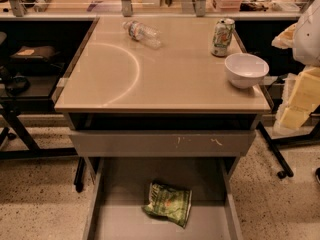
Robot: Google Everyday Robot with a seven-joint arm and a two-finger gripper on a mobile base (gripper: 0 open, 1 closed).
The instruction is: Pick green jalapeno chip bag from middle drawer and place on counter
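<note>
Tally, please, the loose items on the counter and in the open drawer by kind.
Clear plastic water bottle, on the glossy beige counter: 1
Green-and-white metal drink can: 1
White round bowl: 1
Shiny green foil chip bag, in the grey metal drawer: 1
Total: 4
Claw: in view.

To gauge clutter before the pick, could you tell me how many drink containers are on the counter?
2: a clear plastic water bottle lying far back on the beige counter, and a green-and-white drink can upright near the white bowl. The hand is in view.
</note>
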